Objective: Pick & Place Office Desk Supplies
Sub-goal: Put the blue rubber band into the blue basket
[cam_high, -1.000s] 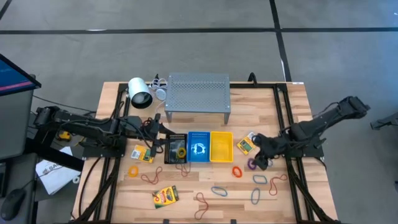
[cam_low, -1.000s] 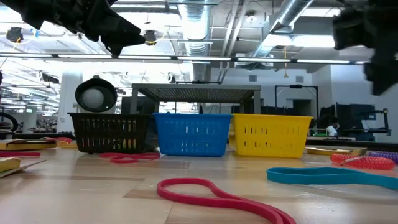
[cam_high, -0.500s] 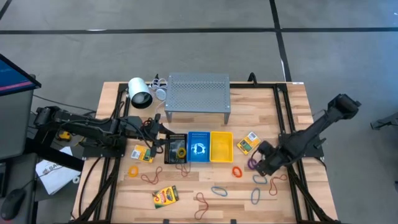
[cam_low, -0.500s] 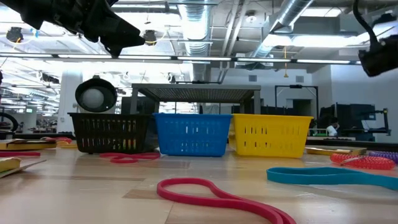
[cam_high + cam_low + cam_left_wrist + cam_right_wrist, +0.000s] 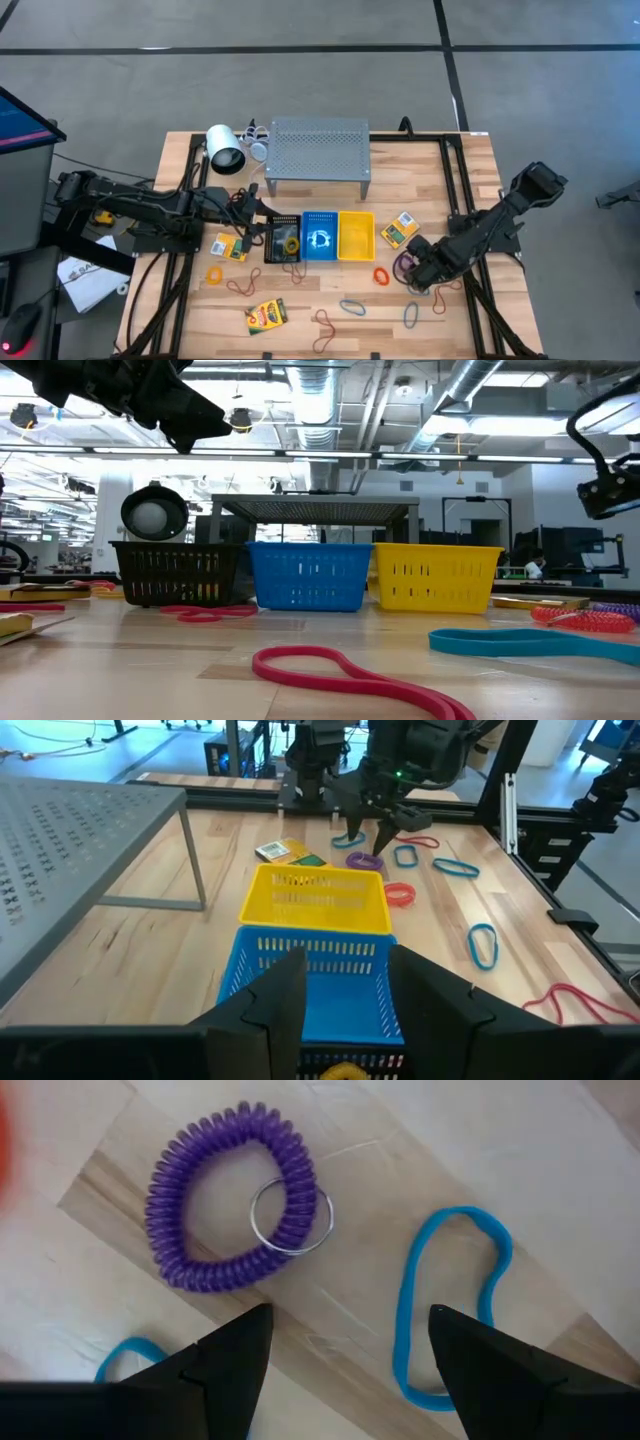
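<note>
Right hand (image 5: 420,268) hung low over the table (image 5: 470,180) right of the baskets, fingers (image 5: 235,1360) spread wide and empty. Directly under it lay a purple coil band (image 5: 232,1210) carrying a small metal ring (image 5: 291,1219), flat on the wood; just beside it a blue loop (image 5: 440,1305) lay stretched out long and narrow. Black basket (image 5: 282,238) held a yellow band; blue basket (image 5: 320,238) was empty; yellow basket (image 5: 356,236) showed nothing inside. Left hand (image 5: 262,200) waited above the black basket, fingers partly apart, holding nothing.
</note>
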